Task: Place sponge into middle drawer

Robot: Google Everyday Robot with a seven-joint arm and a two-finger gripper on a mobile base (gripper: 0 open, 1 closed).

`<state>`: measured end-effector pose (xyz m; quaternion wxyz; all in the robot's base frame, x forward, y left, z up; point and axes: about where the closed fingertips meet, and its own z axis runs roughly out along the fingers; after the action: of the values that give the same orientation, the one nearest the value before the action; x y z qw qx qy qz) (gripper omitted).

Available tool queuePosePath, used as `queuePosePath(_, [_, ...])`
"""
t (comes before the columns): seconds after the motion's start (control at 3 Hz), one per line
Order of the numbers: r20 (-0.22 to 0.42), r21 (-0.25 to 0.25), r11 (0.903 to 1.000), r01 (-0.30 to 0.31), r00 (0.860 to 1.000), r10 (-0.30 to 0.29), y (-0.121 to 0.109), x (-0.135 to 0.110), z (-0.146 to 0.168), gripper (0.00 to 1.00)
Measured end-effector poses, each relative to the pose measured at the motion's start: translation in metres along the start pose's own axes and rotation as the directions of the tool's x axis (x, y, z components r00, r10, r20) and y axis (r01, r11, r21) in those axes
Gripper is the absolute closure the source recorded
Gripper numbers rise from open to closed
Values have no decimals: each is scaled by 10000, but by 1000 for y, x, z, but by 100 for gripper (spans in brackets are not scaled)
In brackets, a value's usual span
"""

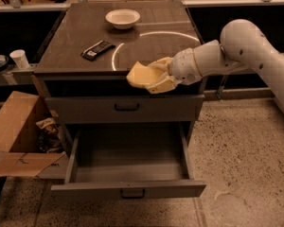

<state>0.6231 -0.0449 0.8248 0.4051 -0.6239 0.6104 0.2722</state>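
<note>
the sponge [140, 74] is off the cabinet top [151, 46], held in the air just past its front edge, above the upper drawer front [94, 110] and higher still above the open middle drawer [94, 189]. the gripper [155, 77] pinches it, one finger over the foam and one under, the pale block sticking out beyond the fingertips. the arm [246, 46] reaches in from the right of the view. we judge this the carry step: the pick is done, the release is not. the drawer is pulled well out and we see only plain grey floor in its tray. the next move, as we read it, calls for bringing the sponge forward and down until it hangs over the tray, clear of the upper drawer's dark handle [127, 107], and only then letting the fingers part. farther back the white bowl [122, 18] and the black wrapped bar [97, 49] lie well apart from the gripper.
</note>
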Motion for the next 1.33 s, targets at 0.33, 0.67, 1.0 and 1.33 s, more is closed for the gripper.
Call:
queuePosePath(0.33, [0, 0, 10000, 0, 10000, 0, 0, 0, 0, 100])
queuePosePath(0.67, [-182, -313, 9989, 350, 9992, -356, 12, 17, 9, 100])
queuePosePath(1.0, [-450, -354, 9970, 686, 9965, -701, 40, 52, 15, 100])
queuePosePath(1.33, [-1123, -325, 9992, 237, 9933, -272, 82, 116, 24, 100])
